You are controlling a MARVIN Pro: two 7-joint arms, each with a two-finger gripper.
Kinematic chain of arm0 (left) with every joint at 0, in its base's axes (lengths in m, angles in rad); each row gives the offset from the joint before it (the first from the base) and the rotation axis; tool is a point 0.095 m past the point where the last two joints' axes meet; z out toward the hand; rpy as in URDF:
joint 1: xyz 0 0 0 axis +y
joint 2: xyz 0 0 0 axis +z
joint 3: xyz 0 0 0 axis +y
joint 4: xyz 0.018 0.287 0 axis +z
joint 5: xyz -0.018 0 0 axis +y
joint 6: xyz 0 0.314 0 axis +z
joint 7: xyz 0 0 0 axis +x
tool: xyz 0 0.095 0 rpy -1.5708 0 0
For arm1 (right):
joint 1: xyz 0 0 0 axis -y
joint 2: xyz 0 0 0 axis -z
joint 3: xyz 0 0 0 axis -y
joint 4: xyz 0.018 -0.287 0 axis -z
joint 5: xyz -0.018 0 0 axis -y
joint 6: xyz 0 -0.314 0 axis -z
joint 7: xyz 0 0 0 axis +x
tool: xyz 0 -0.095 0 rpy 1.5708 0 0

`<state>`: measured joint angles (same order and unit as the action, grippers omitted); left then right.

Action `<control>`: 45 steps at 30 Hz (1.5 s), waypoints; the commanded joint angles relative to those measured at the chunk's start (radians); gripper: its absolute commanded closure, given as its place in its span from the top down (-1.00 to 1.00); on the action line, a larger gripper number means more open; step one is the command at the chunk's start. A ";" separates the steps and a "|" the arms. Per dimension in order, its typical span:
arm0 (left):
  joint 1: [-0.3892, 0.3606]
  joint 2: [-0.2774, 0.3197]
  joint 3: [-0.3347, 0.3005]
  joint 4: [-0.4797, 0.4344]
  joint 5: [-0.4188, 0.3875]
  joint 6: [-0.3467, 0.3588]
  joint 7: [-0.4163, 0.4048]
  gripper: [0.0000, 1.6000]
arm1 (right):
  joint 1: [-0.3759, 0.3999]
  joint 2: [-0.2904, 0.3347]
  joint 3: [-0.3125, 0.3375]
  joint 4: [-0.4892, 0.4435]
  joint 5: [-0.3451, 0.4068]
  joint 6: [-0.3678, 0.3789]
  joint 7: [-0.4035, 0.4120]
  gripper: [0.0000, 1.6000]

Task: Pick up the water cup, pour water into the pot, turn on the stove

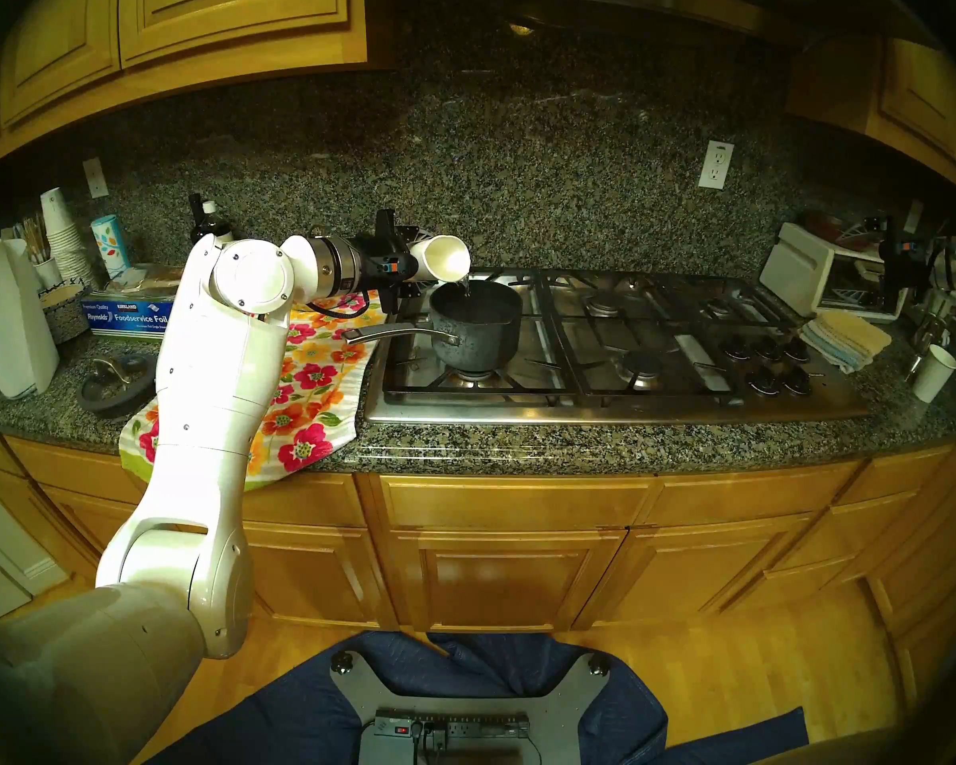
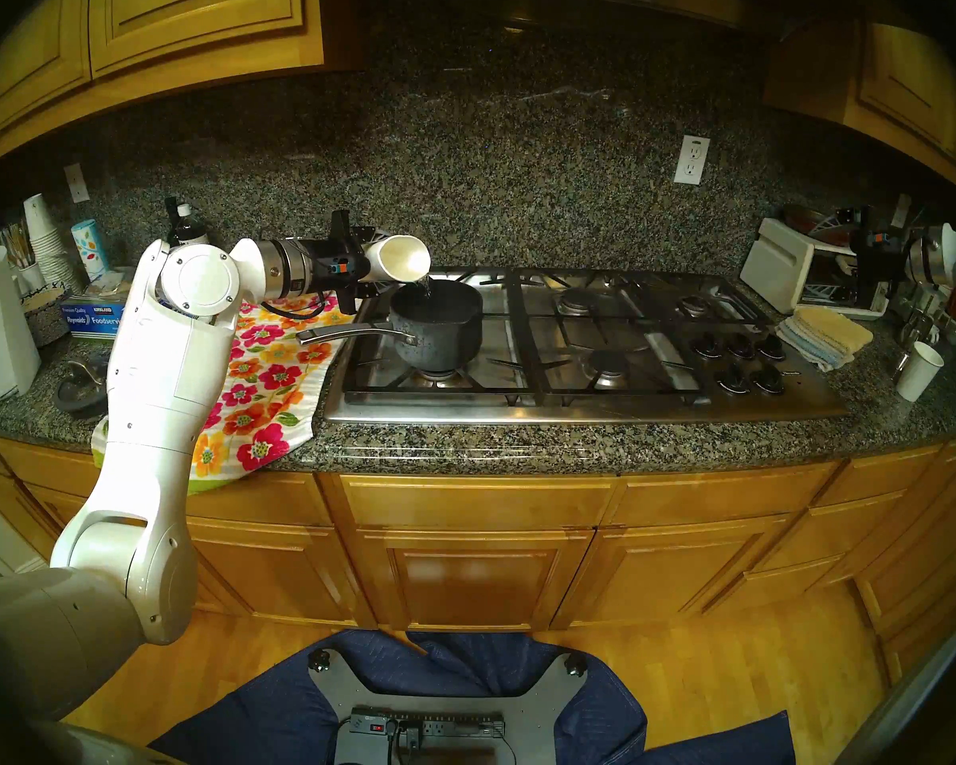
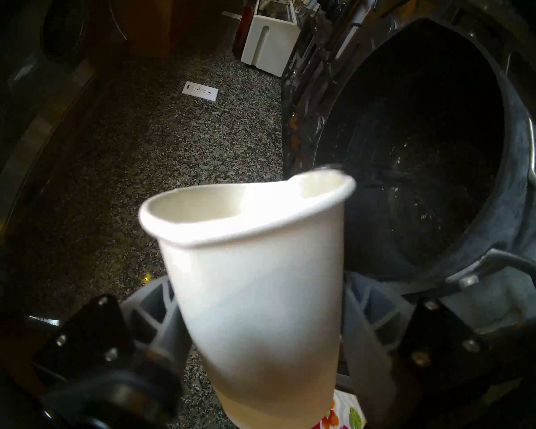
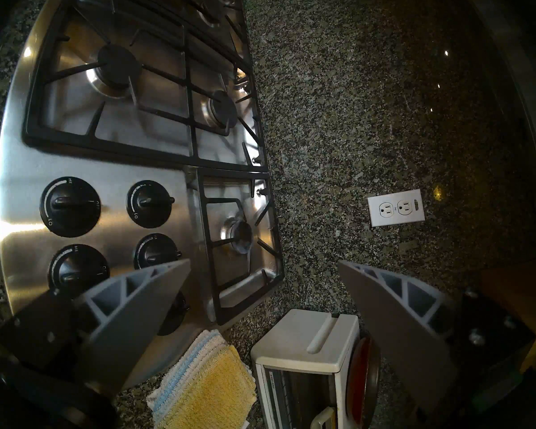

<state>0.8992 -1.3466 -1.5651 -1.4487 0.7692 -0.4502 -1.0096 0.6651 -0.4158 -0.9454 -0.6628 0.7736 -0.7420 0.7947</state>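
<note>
The left gripper (image 3: 260, 335) is clamped on the lower body of the water cup (image 3: 254, 283), its fingers (image 3: 155, 320) pressing the paper wall from both sides; the rim is already squeezed out of round, so a harder squeeze could buckle the cup, and a wet wall could let it slide in the grip. The cup lies tipped nearly on its side with its mouth over the far-left edge of the pot (image 1: 476, 328); a thin stream of water (image 1: 466, 286) falls from the lip into the pot, close to the rim, so a small drift leftward would likely send water onto the stove (image 1: 602, 361) or the floral towel (image 1: 305, 394). The pot sits on the front-left burner, its long handle pointing toward the arm; a dropped wrist could knock it. The right gripper (image 4: 263, 298) hangs with jaws wide apart and empty near the toaster oven, well clear of the pot; the burner is not yet lit.
</note>
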 commanded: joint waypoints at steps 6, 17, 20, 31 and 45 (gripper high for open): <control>-0.048 0.004 -0.010 -0.044 0.014 -0.030 0.021 -0.03 | 0.026 -0.010 0.018 0.006 0.008 0.000 -0.012 1.00; -0.047 0.007 -0.012 -0.064 0.041 -0.058 0.021 -0.04 | 0.026 -0.010 0.018 0.006 0.008 0.000 -0.012 1.00; -0.047 0.007 -0.013 -0.068 0.045 -0.062 0.019 -0.04 | 0.026 -0.010 0.018 0.006 0.008 0.000 -0.012 1.00; -0.068 0.010 -0.005 -0.064 0.081 -0.102 0.037 -0.04 | 0.025 -0.010 0.018 0.006 0.008 0.000 -0.012 1.00; -0.070 -0.002 0.008 -0.073 0.143 -0.160 0.069 -0.06 | 0.026 -0.010 0.018 0.006 0.008 0.000 -0.012 1.00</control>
<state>0.8773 -1.3369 -1.5624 -1.4870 0.9023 -0.5888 -0.9809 0.6648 -0.4158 -0.9454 -0.6625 0.7742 -0.7422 0.7949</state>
